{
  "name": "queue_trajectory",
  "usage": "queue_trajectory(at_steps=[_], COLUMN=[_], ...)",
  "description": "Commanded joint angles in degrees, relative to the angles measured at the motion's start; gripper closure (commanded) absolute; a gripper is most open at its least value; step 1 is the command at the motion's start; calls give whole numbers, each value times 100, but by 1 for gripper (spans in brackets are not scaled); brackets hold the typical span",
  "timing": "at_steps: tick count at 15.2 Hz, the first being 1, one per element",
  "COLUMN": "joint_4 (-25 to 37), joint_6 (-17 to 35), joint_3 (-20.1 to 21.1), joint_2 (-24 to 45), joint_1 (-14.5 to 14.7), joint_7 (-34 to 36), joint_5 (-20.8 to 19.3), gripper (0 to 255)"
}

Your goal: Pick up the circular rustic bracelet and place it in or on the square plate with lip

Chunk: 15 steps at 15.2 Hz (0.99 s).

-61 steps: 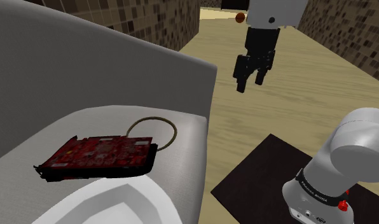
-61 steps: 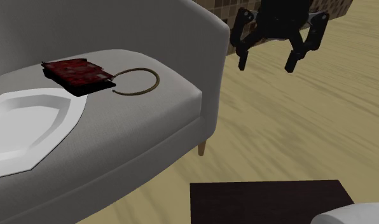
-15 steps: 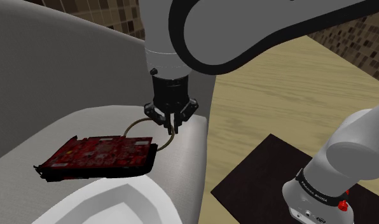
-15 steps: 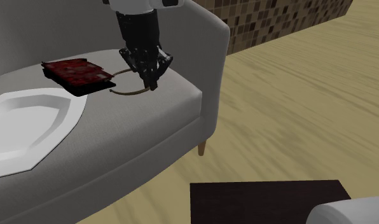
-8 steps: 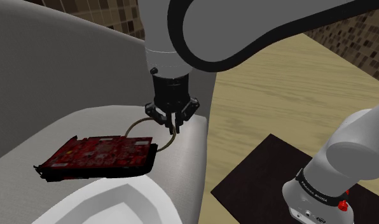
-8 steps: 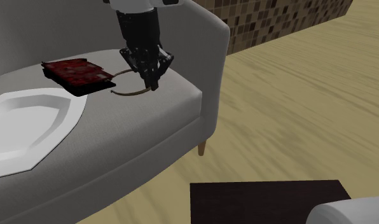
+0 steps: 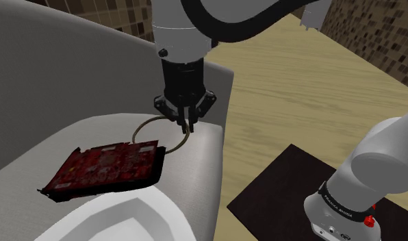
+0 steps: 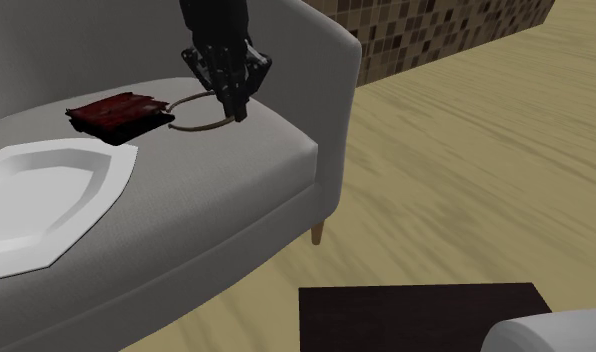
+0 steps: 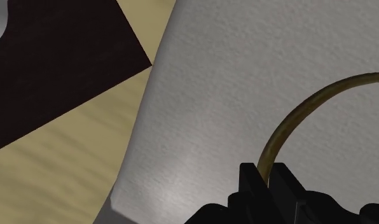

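surface: grey sofa seat | on it: white plate, red board

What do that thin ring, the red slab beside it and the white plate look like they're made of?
The ring looks like dull brassy metal: olive-gold, smooth, faintly shiny, though painted wood could look alike. The red slab seems a rigid matte board, mottled dark red with black edges, possibly electronics. The plate is drawn plain white and smooth; its material stays open.

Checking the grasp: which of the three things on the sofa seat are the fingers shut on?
The thin brown ring bracelet: the gripper clasps its rim, while the dark red board and the white plate are not held.
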Motion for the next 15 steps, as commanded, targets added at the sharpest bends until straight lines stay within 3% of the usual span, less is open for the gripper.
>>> queue_trajectory(at_steps=[1, 8, 15], joint_4=[162, 679, 927], joint_6=[-181, -694, -789], joint_3=[-31, -94, 594], joint_2=[-19, -13, 25], joint_1=[-5, -32, 250], joint_7=[-5, 7, 980], joint_5=[-3, -40, 98], gripper=[255, 255, 255])
